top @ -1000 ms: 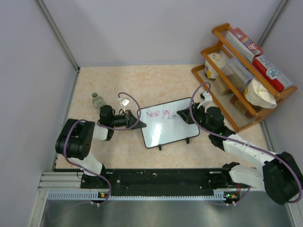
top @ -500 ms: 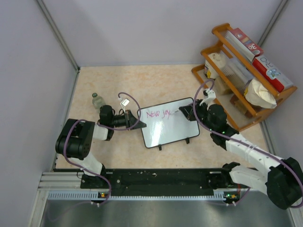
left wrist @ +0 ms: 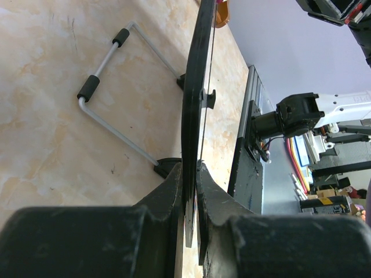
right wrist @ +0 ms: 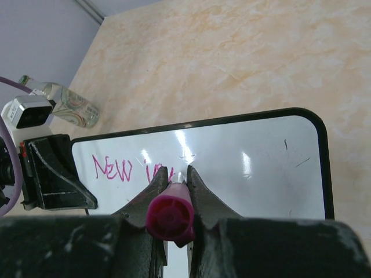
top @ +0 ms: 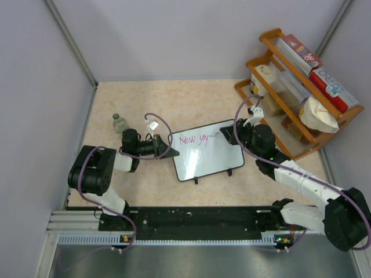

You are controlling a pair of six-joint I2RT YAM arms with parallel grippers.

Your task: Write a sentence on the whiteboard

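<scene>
The whiteboard stands tilted on the table, black-framed. The pink sentence reads "New joy" along its top. My left gripper is shut on the board's left edge; in the left wrist view the frame runs edge-on between the jaws. My right gripper is shut on a pink marker, tip at the board just right of the last letter. In the right wrist view the whiteboard shows the sentence, its end partly hidden by my fingers.
A small bottle stands left of the board, also in the right wrist view. A wooden rack with boxes and bags fills the right back corner. The board's wire stand rests on the table behind it.
My right gripper has drawn the marker slightly up and right from the last letter. The left gripper and the board have not moved.
</scene>
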